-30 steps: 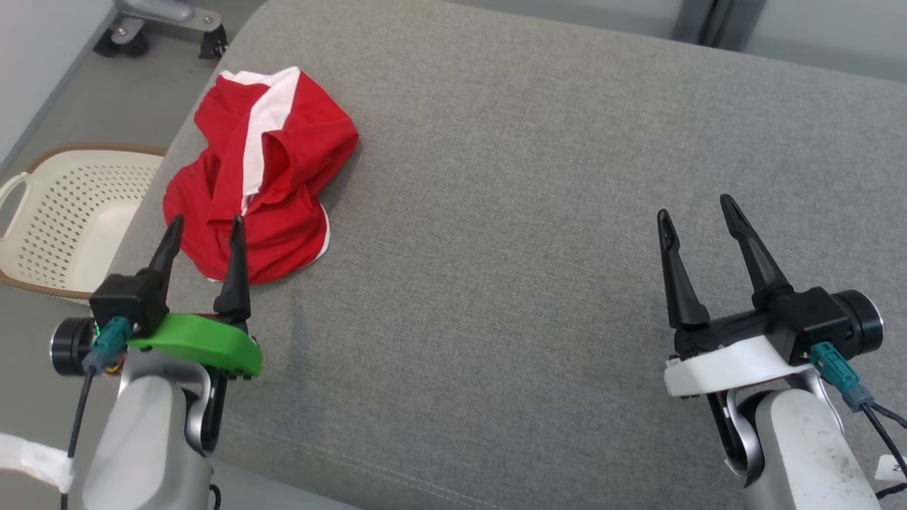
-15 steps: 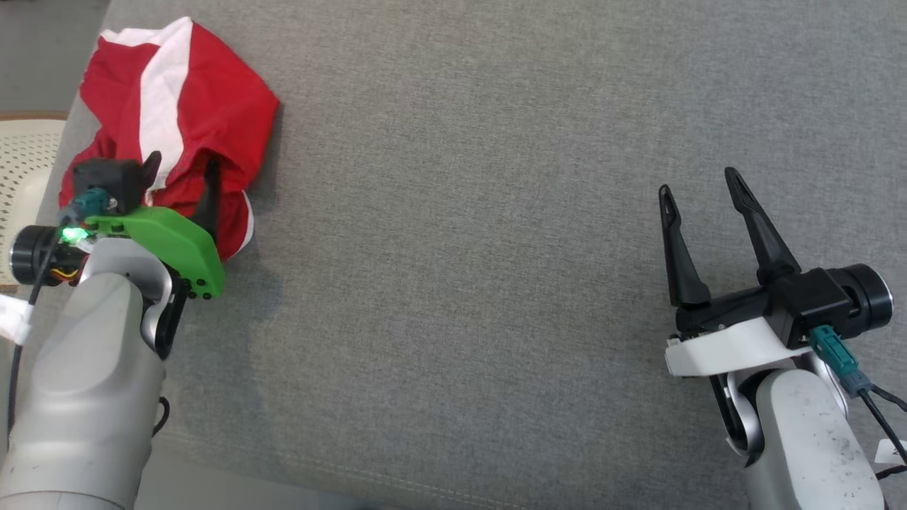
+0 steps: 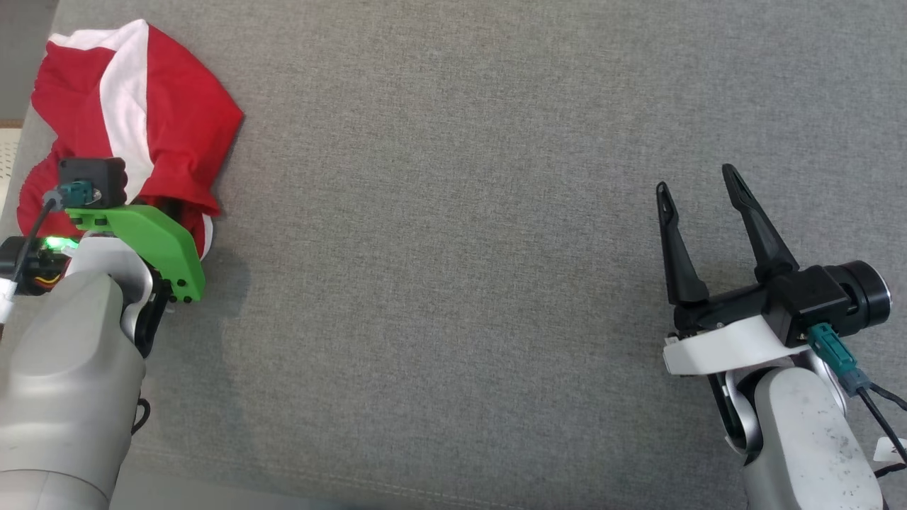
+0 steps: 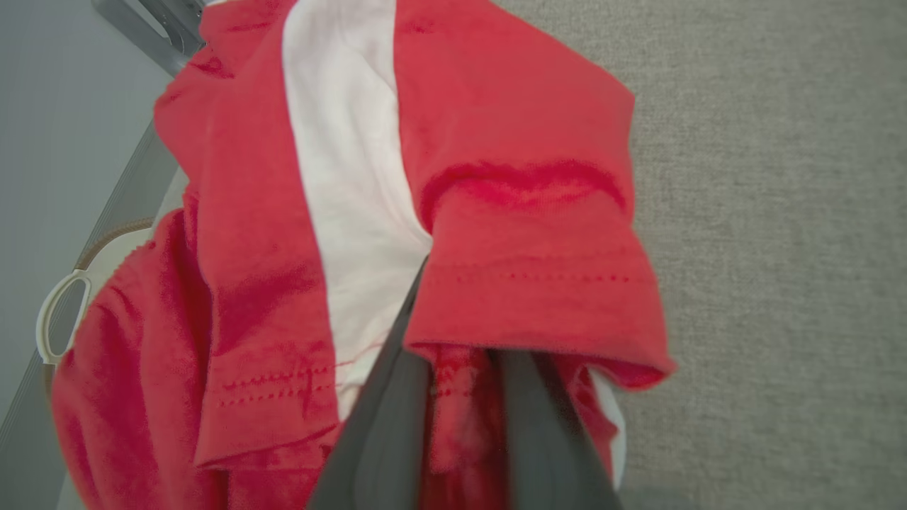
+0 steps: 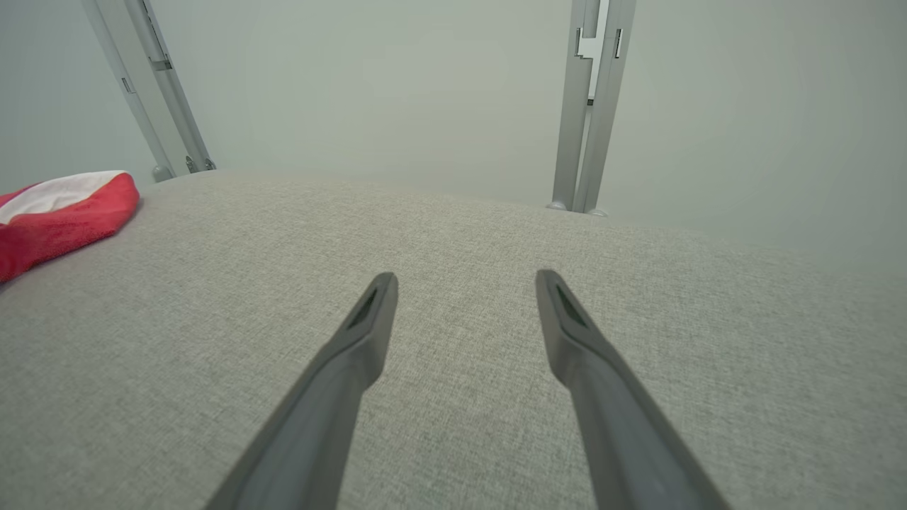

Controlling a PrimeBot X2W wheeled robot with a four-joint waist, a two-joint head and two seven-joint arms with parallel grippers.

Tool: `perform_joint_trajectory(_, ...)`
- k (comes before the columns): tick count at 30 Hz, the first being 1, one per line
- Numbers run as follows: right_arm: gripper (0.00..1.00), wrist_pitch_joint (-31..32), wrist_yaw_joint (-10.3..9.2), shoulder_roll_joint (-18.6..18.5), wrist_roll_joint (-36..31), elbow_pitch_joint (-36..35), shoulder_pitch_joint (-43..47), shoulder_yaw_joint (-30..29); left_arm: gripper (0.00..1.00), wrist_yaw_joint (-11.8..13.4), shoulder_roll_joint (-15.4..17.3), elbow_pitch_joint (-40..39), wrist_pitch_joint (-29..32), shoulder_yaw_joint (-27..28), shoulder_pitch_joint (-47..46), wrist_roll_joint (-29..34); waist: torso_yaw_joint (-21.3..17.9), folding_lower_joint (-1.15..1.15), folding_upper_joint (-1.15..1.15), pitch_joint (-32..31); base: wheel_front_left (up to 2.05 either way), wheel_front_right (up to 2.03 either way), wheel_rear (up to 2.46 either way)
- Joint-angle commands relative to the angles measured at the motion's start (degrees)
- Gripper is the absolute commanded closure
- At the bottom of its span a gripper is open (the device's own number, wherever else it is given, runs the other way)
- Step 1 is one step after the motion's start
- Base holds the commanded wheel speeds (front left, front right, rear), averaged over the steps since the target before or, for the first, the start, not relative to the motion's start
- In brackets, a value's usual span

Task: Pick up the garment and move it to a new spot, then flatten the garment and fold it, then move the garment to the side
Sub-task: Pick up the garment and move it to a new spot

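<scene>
Lowest in the head view, the left gripper (image 4: 464, 404) had gone farther in than half a second before. Its dark fingers (image 4: 382, 432), then visible against the cloth, were now lost behind its own wrist block and green bracket. In the left wrist view the jaws had drawn in from wide apart and were pinching a bunch of red fabric, with the tips buried under a stitched hem. At lower right the right gripper (image 3: 696, 180) was unchanged, its fingers spread and nothing between them, above the bare grey cushion (image 3: 453, 234).

The garment (image 3: 170, 113) lay crumpled at the upper left of the head view. It sat farther left than before because the whole picture had shifted. Its long axis ran up the frame, leaning slightly right towards the top, and a white stripe followed that line down to the wrist. Its left side was just inside the frame edge and its lower part was hidden by the arm.

Beyond it, in the left wrist view, part of a cream basket (image 4: 113, 256) showed at mid left.
</scene>
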Motion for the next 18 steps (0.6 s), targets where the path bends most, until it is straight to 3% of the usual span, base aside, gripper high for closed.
perform_joint_trajectory(1, 0.00, -0.2, -0.06, -0.2, 0.1, 0.1, -0.1, 0.0, 1.00, 0.1, 0.8, 0.4, -1.5, -0.1, -0.9, -0.5, 0.2, 0.00, 0.00, -0.7, 0.00, 0.00, 0.00)
perform_joint_trajectory(9, 0.00, -0.2, -0.06, -0.2, 1.6, 0.9, 0.7, 0.0, 1.00, 0.1, 1.4, -0.1, -10.4, 0.2, -1.5, -1.8, 0.4, 0.00, 0.00, -4.9, 0.00, 0.00, 0.00)
perform_joint_trajectory(18, 0.00, -0.2, -0.06, -0.2, 4.4, 1.5, 2.7, -0.5, 1.00, 0.1, -0.4, -13.0, -12.4, 0.1, 3.0, -3.0, -0.2, 0.00, 0.00, -11.8, 0.00, 0.00, 0.00)
